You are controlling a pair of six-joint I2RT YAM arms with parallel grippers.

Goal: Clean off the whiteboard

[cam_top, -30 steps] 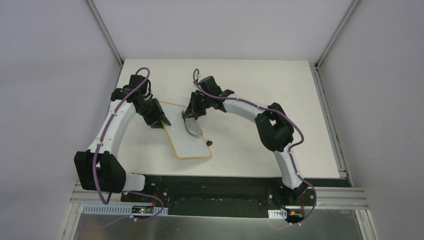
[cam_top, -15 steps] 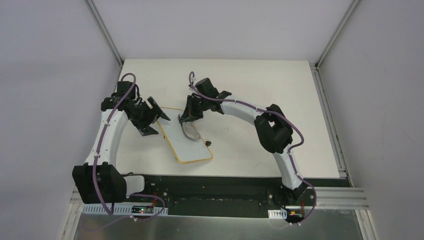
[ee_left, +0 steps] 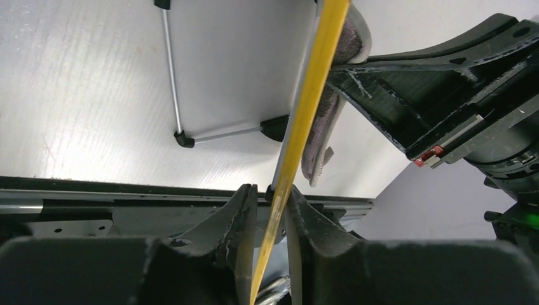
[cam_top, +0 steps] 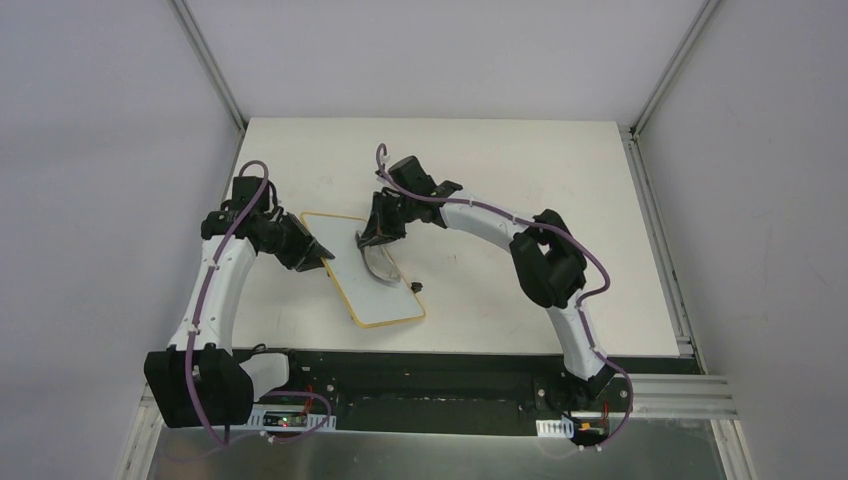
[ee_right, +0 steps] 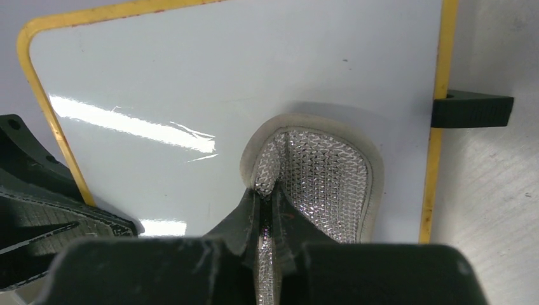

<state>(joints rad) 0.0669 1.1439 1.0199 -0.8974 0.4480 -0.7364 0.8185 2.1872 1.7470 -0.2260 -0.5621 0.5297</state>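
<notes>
Whiteboard (ee_right: 191, 76) shows blank white beneath the grey pad (ee_right: 318, 171).

The whiteboard (cam_top: 385, 298) (ee_right: 191, 82) sits left of the table's middle, turned askew, so its long sides run from far left to near right. Its glossy white face is blank apart from a few faint specks. A thin yellow rim (ee_left: 305, 108) with rounded corners frames it. A black foot (ee_right: 470, 109) sticks out past its right edge, and a thin wire stand (ee_left: 171, 70) shows underneath.
</notes>
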